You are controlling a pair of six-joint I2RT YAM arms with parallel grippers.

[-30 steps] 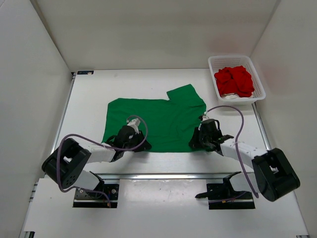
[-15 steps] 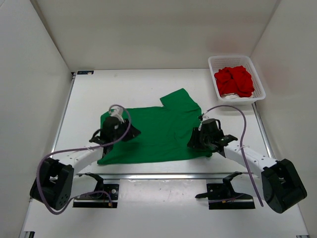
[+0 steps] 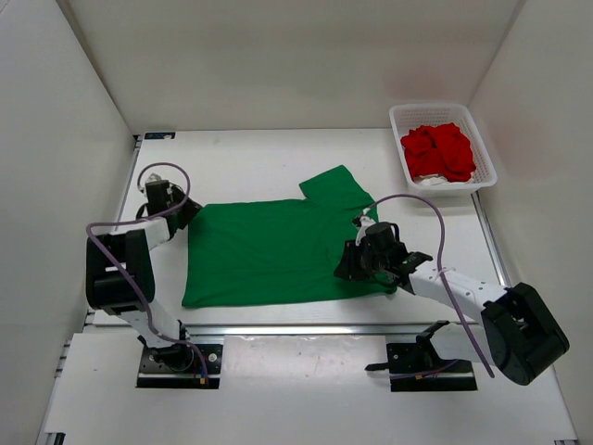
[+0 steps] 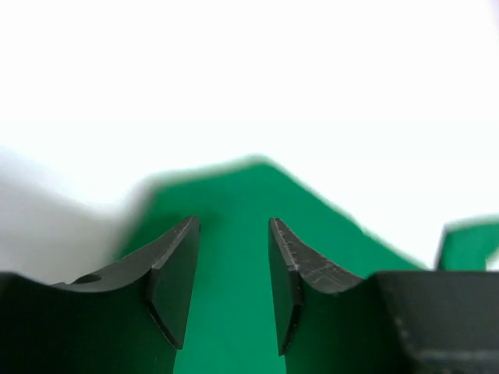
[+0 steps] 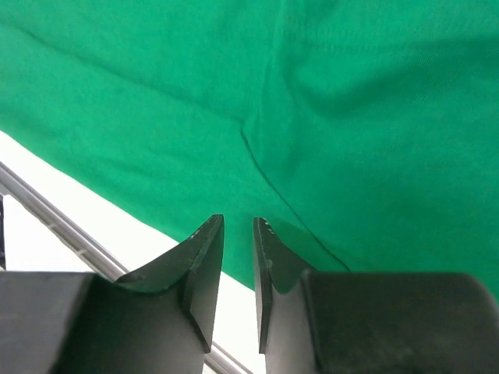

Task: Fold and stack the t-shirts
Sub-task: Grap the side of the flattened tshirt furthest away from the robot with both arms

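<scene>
The bright green t-shirt [image 3: 269, 255] lies spread flat on the white table, one sleeve [image 3: 338, 185] pointing to the far right. My left gripper [image 3: 185, 213] is open at its far left corner, low over the cloth [image 4: 234, 195]; in the left wrist view [image 4: 231, 222] green shows between the jaws. My right gripper [image 3: 347, 266] is over the shirt's near right edge [image 5: 351, 117], jaws only a little apart [image 5: 238, 220], nothing between them. The red t-shirt [image 3: 440, 148] lies bunched in the basket, with the off-white one [image 3: 428, 181] showing under it.
The white mesh basket [image 3: 435, 107] stands at the far right of the table. A metal rail [image 3: 278, 329] runs along the table's near edge, close under the right gripper [image 5: 47, 210]. White walls enclose the table on three sides.
My left gripper has swept from the shirt's near middle out to its far left corner. The right gripper has shifted a little left. The shirt now lies flatter and its left side is straighter.
</scene>
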